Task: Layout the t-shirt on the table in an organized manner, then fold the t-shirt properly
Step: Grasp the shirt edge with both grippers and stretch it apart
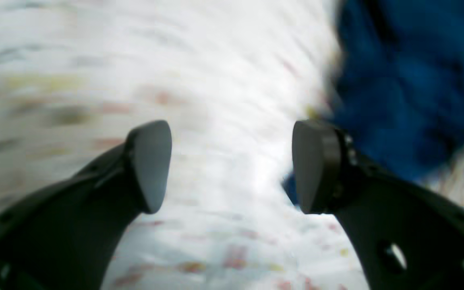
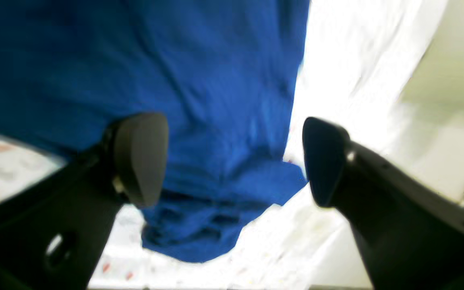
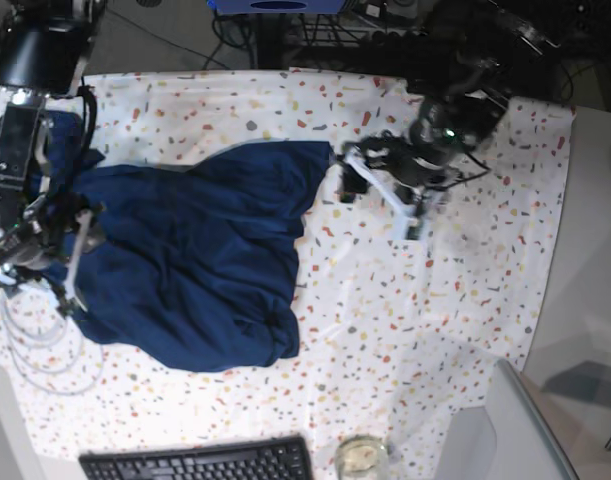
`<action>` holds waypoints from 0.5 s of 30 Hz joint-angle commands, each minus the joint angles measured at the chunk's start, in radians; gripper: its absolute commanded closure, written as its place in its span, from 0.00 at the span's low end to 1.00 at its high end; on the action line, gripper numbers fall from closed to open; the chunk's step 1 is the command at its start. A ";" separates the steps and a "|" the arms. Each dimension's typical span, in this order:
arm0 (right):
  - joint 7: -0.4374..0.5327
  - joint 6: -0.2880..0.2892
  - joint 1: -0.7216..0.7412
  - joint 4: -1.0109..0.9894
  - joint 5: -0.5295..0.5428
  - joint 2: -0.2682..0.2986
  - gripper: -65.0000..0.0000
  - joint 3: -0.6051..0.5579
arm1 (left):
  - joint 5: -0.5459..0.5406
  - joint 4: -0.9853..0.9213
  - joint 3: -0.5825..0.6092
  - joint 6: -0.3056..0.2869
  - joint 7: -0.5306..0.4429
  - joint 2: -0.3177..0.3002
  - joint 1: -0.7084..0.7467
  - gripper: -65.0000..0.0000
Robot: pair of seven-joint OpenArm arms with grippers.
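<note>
The t-shirt [image 3: 190, 260] lies bunched across the left half of the table [image 3: 465, 300] in the base view. Both claws are released and hold nothing: the right claw [image 2: 234, 161] over a rumpled hem, the left claw [image 1: 232, 167] over bare table. I judge each should pinch one single edge layer and draw outward.

The left claw [image 1: 232, 167] is hanging with its two dark fingers spread wide apart, nothing showing between the grey pads [image 1: 151, 165]. In the base view this claw [image 3: 383, 198] is sitting at the end of an arm reaching in from the far right corner, its wrist bending down towards the table [image 3: 465, 300], fingers pointing roughly towards the middle.

The right claw [image 2: 234, 161] is also gaping, its pads well apart and gripping nothing. From above, that claw [image 3: 73, 262] is lying low at the left edge, its arm running down along that side from the far left corner.
</note>
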 commanded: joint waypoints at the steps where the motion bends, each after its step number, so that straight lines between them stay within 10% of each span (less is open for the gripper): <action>1: 0.043 -0.002 0.032 -0.082 0.008 0.026 0.24 0.027 | 0.080 0.011 0.069 -0.003 -0.019 0.046 -0.019 0.31; 8: 0.226 -0.002 0.081 -0.464 0.008 0.124 0.25 0.148 | 0.569 -0.218 0.187 -0.003 -0.017 0.316 -0.004 0.31; 15: 0.236 -0.002 0.075 -0.548 0.006 0.129 0.25 0.149 | 0.672 -0.370 0.128 -0.003 -0.014 0.369 0.007 0.31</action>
